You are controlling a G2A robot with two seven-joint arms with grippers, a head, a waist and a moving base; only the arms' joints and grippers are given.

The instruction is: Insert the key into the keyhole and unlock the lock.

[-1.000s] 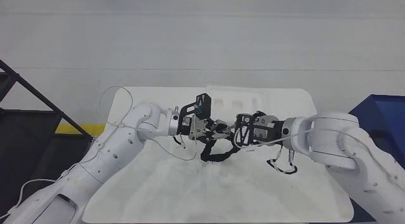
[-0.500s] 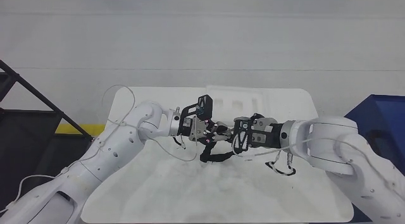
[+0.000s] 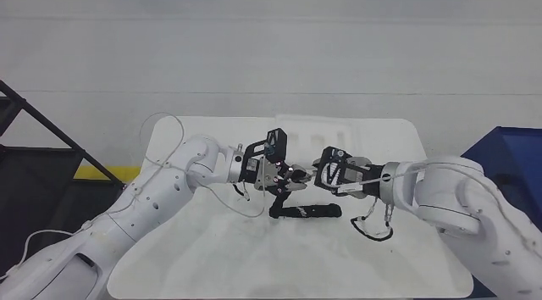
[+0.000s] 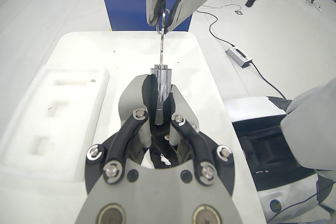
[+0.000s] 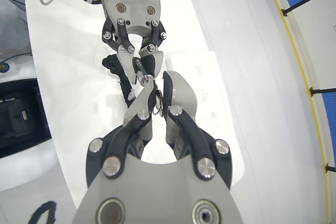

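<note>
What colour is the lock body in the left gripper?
Polished silver metal, mirror-like. The lock shows best in the left wrist view.

In the left pincer [image 4: 159,88], the lock [image 4: 160,83] — key [image 4: 162,47] at its end, right pincer [image 4: 160,25] gripping the key, above the table [image 4: 78,51].

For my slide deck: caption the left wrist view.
Left gripper clamps the chrome lock while the right gripper pinches the key, tip at the lock's end.

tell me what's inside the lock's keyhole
The key goes into it, held by the right pincer. Its tip and depth are hidden inside the lock.
</note>
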